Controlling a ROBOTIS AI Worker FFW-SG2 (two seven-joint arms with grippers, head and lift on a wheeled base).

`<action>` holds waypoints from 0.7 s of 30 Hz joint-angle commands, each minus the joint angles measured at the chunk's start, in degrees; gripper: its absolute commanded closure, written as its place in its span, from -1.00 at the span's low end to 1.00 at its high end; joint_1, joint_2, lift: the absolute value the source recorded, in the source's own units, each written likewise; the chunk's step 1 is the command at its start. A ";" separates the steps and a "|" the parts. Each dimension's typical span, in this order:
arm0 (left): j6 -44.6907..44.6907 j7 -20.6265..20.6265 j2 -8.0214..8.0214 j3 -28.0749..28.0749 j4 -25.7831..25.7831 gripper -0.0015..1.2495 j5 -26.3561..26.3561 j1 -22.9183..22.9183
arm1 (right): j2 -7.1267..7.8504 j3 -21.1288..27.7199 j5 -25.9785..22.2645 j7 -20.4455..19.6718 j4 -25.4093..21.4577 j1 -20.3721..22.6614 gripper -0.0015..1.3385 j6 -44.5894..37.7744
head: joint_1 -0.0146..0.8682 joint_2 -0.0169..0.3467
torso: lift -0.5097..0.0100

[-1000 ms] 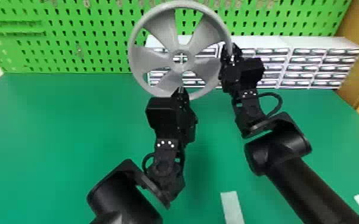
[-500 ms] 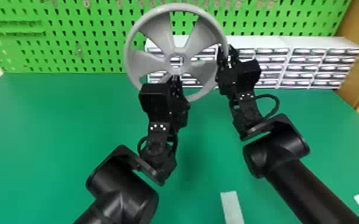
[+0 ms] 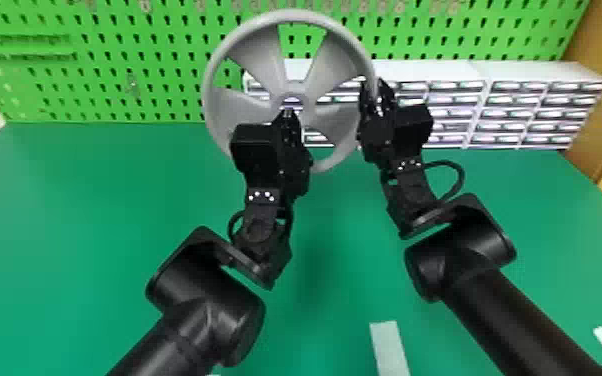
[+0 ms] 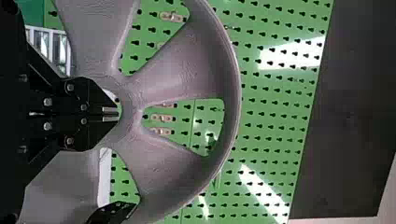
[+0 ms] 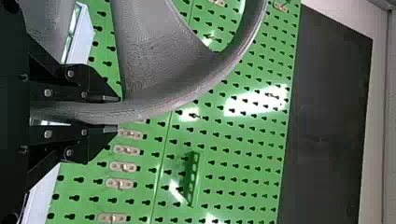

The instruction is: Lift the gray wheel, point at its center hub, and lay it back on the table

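Above tbl (image 3: 75, 250), gray spoked whl (image 3: 260, 55)

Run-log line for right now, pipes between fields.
wheel: upright, off table | right hand: gripping rim | left hand: closed, tips at hub | lay-down: not yet done

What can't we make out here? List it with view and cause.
Head view: part of the gray wheel's lower rim, behind the left hand.
Left wrist view: whether that hand touches the hub; its fingertips overlap it.
Right wrist view: the wheel's far portion, cut off by the edge.
Head view: drawer unit details, too small.
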State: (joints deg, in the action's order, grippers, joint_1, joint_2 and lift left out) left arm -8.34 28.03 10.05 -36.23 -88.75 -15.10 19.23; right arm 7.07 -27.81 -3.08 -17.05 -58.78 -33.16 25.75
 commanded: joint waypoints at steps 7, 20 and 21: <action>-1.32 -0.35 -0.91 1.52 2.62 0.83 0.86 1.42 | 0.22 -0.40 -0.18 0.00 -0.72 0.11 0.89 0.00 | 0.60 -0.64 | 0.59; -1.41 -0.70 -1.00 2.57 2.71 0.83 0.95 1.07 | 0.14 -0.66 -0.44 0.00 -0.81 0.29 0.89 0.00 | 0.60 -0.64 | 0.59; -1.41 -0.70 -1.00 2.57 2.71 0.83 0.95 1.07 | 0.14 -0.66 -0.44 0.00 -0.81 0.29 0.89 0.00 | 0.60 -0.64 | 0.59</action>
State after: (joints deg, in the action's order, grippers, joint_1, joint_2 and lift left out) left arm -9.72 27.39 9.05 -33.81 -86.05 -14.16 20.31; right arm 7.29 -28.48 -3.44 -17.05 -59.55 -32.96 25.75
